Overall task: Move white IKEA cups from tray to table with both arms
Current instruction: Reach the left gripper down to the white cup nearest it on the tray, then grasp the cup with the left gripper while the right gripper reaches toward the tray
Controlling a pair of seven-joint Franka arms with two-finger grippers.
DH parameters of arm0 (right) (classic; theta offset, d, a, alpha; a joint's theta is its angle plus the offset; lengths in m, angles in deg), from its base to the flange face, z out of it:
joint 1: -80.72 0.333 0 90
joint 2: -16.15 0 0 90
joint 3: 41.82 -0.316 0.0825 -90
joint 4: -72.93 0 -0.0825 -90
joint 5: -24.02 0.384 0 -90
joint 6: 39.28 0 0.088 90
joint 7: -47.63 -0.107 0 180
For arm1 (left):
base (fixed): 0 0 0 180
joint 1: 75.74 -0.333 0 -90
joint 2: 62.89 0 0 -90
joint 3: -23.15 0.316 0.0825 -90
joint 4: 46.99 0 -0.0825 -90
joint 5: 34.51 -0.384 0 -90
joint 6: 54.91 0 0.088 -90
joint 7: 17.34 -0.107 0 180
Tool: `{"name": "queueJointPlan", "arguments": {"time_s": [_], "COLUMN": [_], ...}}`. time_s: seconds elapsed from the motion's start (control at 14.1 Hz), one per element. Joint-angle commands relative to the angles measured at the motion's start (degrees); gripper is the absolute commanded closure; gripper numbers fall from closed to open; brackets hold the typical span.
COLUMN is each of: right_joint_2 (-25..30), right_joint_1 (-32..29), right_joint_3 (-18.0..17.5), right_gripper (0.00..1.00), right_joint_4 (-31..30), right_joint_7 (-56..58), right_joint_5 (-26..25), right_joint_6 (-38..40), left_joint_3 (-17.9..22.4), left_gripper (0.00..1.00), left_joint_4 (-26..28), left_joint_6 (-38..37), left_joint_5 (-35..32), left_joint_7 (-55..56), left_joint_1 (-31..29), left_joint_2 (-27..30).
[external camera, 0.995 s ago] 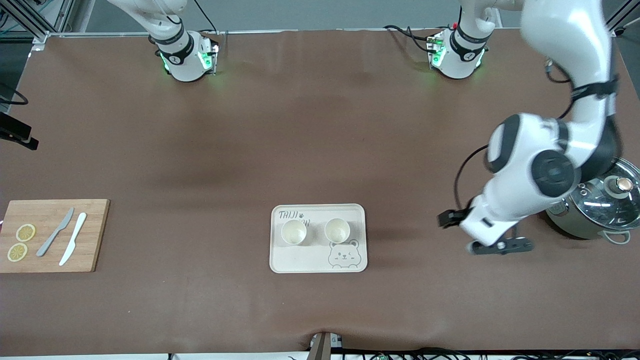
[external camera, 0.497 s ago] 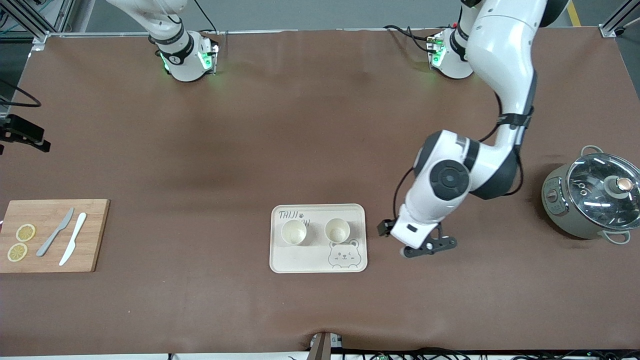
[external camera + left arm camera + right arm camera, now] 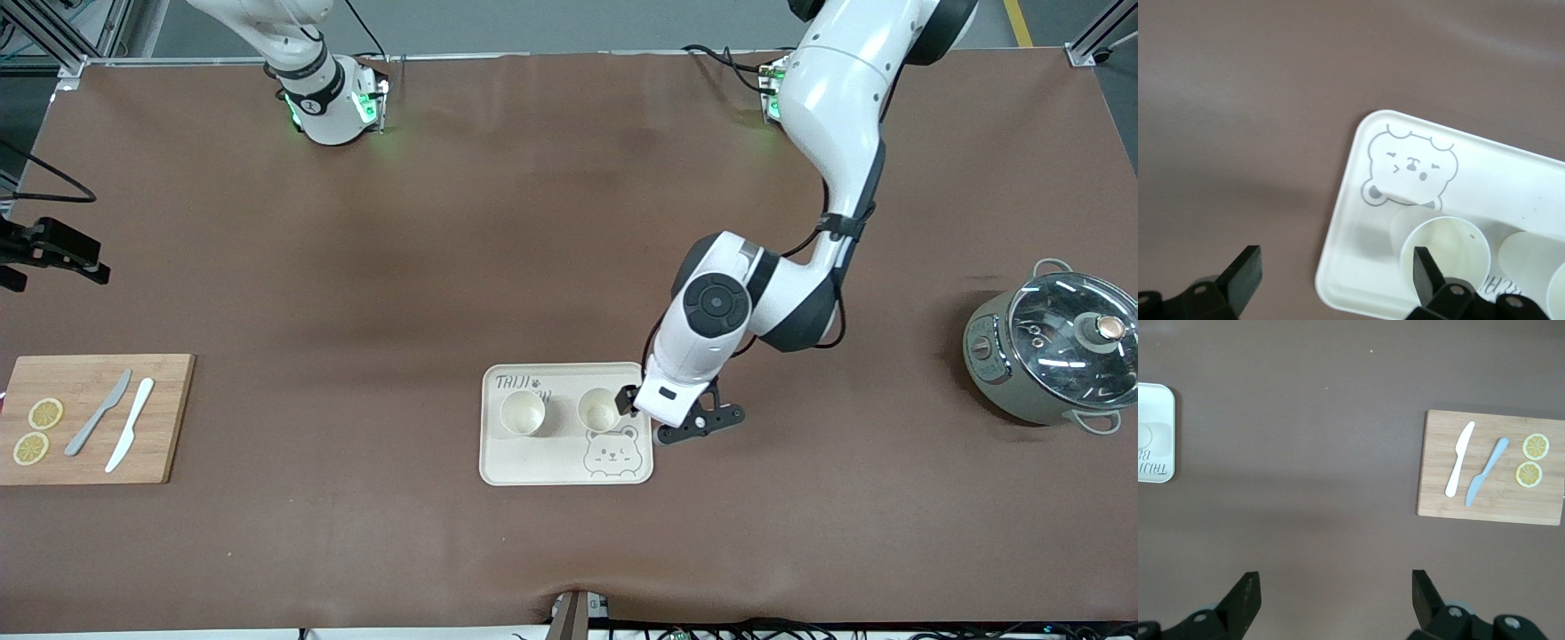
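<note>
Two white cups stand side by side on the bear-printed tray [image 3: 566, 467]. One cup [image 3: 522, 412] is toward the right arm's end, the other cup [image 3: 599, 410] toward the left arm's end. My left gripper [image 3: 653, 411] is open, low over the tray's edge. In the left wrist view my left gripper [image 3: 1336, 263] has one fingertip [image 3: 1423, 267] at the nearer cup's [image 3: 1451, 243] rim and the other over bare table; the second cup [image 3: 1531, 257] stands beside it. My right gripper [image 3: 1335, 587] is open and empty, high over bare table between board and tray [image 3: 1155, 433].
A wooden cutting board [image 3: 160, 444] with two knives and two lemon slices lies at the right arm's end; it also shows in the right wrist view [image 3: 1498, 503]. A pot with a glass lid [image 3: 1049, 356] stands at the left arm's end.
My left arm has swung from beside the pot across to the tray, bringing its open gripper to the cup there. The cups and tray have not moved.
</note>
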Motion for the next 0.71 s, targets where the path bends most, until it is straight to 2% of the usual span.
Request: {"name": "queueJointPlan", "arguments": {"time_s": [0.0,0.21,0.43,0.57,0.64], "right_joint_2": [-1.17,-3.00,-6.52,-8.81,-10.03], "right_joint_1": [2.82,7.56,11.07,13.97,15.99], "right_joint_3": [0.00,0.00,-0.08,-0.08,-0.08], "right_gripper": [0.00,0.00,0.00,0.00,0.00], "right_joint_4": [0.16,-0.11,-0.02,0.07,0.07], "right_joint_7": [-9.31,-15.57,-17.08,-24.16,-28.47], "right_joint_5": [-0.68,-2.17,0.62,3.01,2.49], "right_joint_6": [-2.25,-5.08,-9.72,-13.23,-15.34], "left_joint_3": [0.43,0.35,0.52,0.61,0.78], "left_gripper": [0.00,0.00,0.00,0.00,0.00], "left_joint_4": [-1.52,-1.61,-1.70,-1.70,-1.70], "left_joint_6": [1.65,1.91,3.84,4.90,4.90], "left_joint_5": [-0.75,-0.66,-0.66,-0.74,-0.75], "left_joint_7": [1.78,3.00,4.50,4.85,4.68], "left_joint_1": [1.26,1.97,3.46,4.25,4.52], "left_joint_2": [-2.25,-3.48,-4.35,-5.15,-5.41]}}
